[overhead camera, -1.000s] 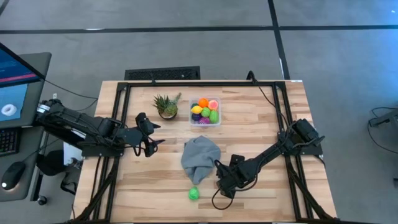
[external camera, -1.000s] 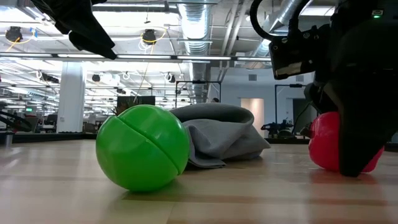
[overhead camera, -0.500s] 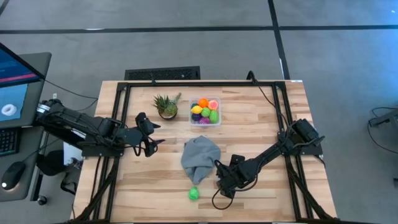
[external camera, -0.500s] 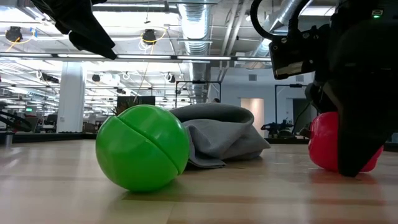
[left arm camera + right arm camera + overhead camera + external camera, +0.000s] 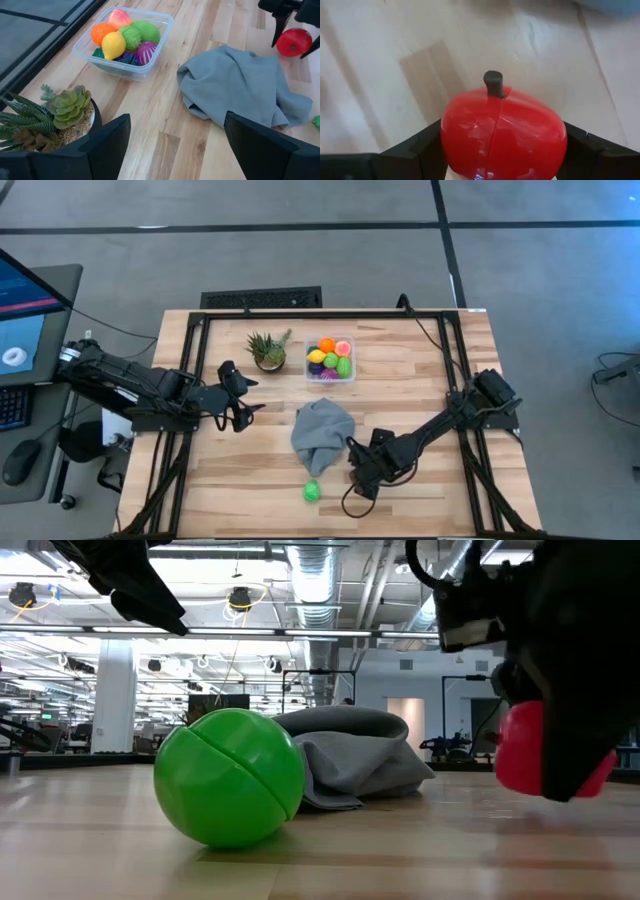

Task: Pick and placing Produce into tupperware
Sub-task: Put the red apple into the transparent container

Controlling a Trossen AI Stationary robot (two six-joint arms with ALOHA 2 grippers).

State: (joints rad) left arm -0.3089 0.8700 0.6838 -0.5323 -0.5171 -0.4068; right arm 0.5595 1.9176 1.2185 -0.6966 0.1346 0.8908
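Observation:
The clear tupperware (image 5: pixel 330 360) stands at the table's far middle and holds several toy fruits (image 5: pixel 125 42). A red toy apple (image 5: pixel 502 125) sits between the fingers of my right gripper (image 5: pixel 358 470) near the table's front middle. It also shows in the low view (image 5: pixel 520 755). A green toy ball (image 5: pixel 312 491) rests on the table to the gripper's left and shows in the low view (image 5: pixel 228 777). My left gripper (image 5: pixel 240 408) is open and empty at the table's left, above the board. My right gripper pinches the red apple by its two opposite sides (image 5: pixel 451 135) between its two fingers (image 5: pixel 580 147). The fingers come from above, slanting down. The apple's dark stem (image 5: pixel 493 82) shows beyond the fingers. In the low view the apple hangs just clear of the table.
A crumpled grey cloth (image 5: pixel 322 430) lies between the tupperware and my right gripper. A spiky potted plant (image 5: pixel 268 350) stands left of the tupperware. A black frame (image 5: pixel 190 380) runs along the table's edges.
My right gripper has gone up a little with the red apple, which has left the table and now hangs just clear of it. The green ball and the cloth have stayed where they were.

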